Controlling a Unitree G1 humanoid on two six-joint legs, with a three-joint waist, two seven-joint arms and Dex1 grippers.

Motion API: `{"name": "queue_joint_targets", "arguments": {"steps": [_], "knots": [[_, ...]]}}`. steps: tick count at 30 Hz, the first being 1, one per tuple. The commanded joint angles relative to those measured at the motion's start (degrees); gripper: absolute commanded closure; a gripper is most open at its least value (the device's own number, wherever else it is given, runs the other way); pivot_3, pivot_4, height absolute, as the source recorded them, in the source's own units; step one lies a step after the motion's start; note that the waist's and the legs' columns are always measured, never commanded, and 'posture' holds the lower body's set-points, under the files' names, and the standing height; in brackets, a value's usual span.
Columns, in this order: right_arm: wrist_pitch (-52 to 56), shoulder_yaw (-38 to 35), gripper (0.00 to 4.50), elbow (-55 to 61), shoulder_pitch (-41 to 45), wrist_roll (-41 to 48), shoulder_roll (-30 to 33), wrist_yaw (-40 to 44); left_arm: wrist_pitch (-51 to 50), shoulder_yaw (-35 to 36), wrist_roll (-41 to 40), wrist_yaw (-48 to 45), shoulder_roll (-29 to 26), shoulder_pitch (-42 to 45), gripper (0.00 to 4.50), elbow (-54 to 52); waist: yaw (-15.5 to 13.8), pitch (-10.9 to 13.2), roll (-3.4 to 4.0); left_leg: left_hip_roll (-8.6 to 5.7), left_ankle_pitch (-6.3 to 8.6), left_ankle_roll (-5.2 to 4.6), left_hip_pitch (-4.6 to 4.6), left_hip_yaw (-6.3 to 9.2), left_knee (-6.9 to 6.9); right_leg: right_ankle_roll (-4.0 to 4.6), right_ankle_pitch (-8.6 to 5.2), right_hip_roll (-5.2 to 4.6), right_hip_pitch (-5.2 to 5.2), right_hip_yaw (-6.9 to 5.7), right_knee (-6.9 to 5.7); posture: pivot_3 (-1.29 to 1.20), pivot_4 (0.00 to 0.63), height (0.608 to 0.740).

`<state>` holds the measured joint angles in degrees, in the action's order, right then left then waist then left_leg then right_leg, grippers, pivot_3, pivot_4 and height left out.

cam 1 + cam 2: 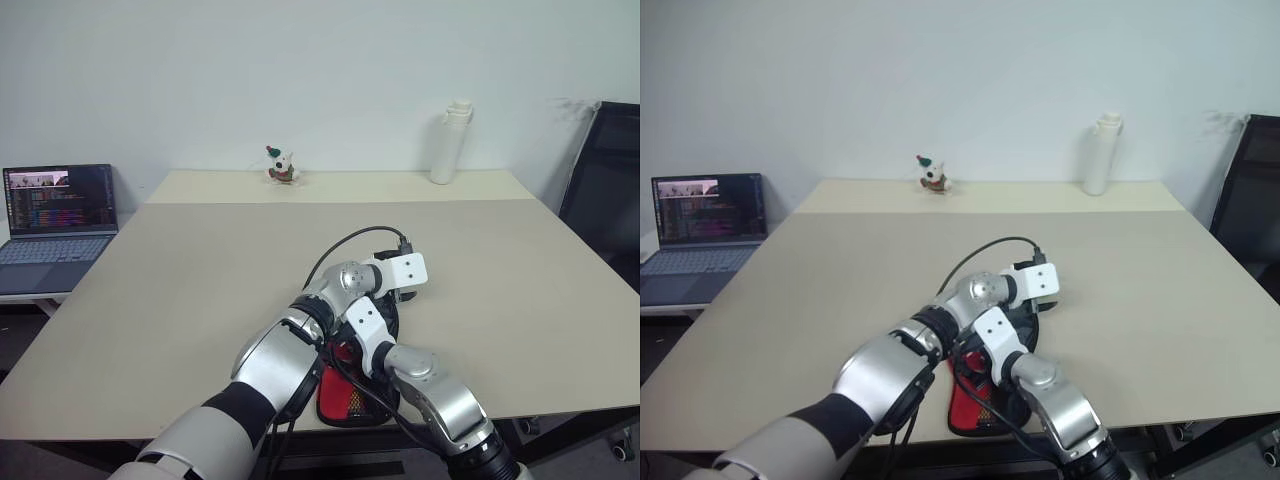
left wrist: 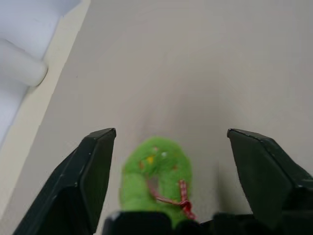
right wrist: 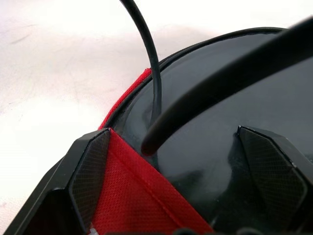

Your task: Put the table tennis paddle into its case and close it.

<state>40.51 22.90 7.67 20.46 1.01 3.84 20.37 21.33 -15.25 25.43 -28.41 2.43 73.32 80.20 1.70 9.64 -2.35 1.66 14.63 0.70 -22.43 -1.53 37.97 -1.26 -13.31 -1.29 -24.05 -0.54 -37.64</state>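
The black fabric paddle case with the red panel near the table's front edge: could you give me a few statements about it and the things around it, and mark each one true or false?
1. The black fabric paddle case with the red panel lies on the beige table near its front edge. True.
2. The left end effector has its two black fingers shut tight. False: they stand wide apart, with the small fuzzy green zipper tag between them.
3. A white bottle stands at the far edge of the table. True.
4. An open laptop sits in the middle of the beige table. False: it sits off to the left, beside the table.
5. The right end effector has its fingers open over the case. True.
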Motion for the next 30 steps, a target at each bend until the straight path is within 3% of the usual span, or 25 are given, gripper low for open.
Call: {"name": "queue_joint_targets", "arguments": {"steps": [1, 10, 17, 21, 24, 30], "knots": [[4.6, -0.6, 0.0, -1.6, -1.6, 1.4, 0.6, 1.1, 1.1, 3.3, -3.9, -1.1, -0.8, 0.9, 0.55, -2.9, 0.0, 0.0, 0.0, 0.0, 0.0, 0.0, -0.01, 0.0, 0.01, 0.0, 0.0, 0.0, 0.0, 0.0, 0.0, 0.0, 0.15, 0.74], [14.7, -5.9, 0.0, 15.3, -1.3, 9.0, 3.5, 5.0, -2.4, 13.2, -14.1, -6.6, -7.8, -0.1, 0.55, -5.0, 0.0, 0.1, 0.02, 0.0, 0.0, 0.0, -0.2, 0.05, 0.0, 0.0, 0.0, 0.0, -0.11, -0.03, 0.04, 0.0, 0.15, 0.74], [24.8, -19.9, 0.0, 26.4, 3.5, 21.9, 8.3, 10.3, -4.1, 16.2, -20.2, -20.0, -13.5, -7.3, 0.55, -9.4, 0.0, 0.1, 0.05, 0.0, 0.01, 0.01, -0.37, 0.13, 0.0, 0.02, 0.01, -0.01, -0.23, -0.08, 0.09, 0.0, 0.15, 0.74], [25.5, -26.9, 0.0, 23.8, 7.1, 25.7, 9.6, 9.8, -5.4, 15.6, -22.2, -28.1, -15.5, -12.2, 0.55, -13.9, -0.1, 0.2, 0.07, 0.0, 0.01, 0.01, -0.38, 0.12, 0.0, 0.06, 0.03, -0.01, -0.23, -0.1, 0.09, 0.0, 0.15, 0.74], [22.8, -32.0, 0.0, 15.0, 12.5, 24.9, 10.4, 6.8, -7.1, 15.0, -22.6, -31.6, -17.6, -16.3, 0.55, -17.7, 0.0, 0.2, 0.07, -0.01, 0.01, 0.01, -0.38, 0.1, 0.0, 0.1, 0.05, -0.02, -0.23, -0.07, 0.1, 0.0, 0.15, 0.74], [13.4, -29.9, 0.0, -3.4, 19.9, 19.1, 11.3, 2.9, -9.4, 12.1, -22.4, -37.0, -19.2, -22.3, 0.55, -25.2, 0.0, 0.2, 0.11, 0.0, 0.01, 0.0, -0.37, 0.06, -0.04, 0.32, 0.17, -0.02, -0.27, -0.05, 0.05, 0.0, 0.15, 0.74]]}}
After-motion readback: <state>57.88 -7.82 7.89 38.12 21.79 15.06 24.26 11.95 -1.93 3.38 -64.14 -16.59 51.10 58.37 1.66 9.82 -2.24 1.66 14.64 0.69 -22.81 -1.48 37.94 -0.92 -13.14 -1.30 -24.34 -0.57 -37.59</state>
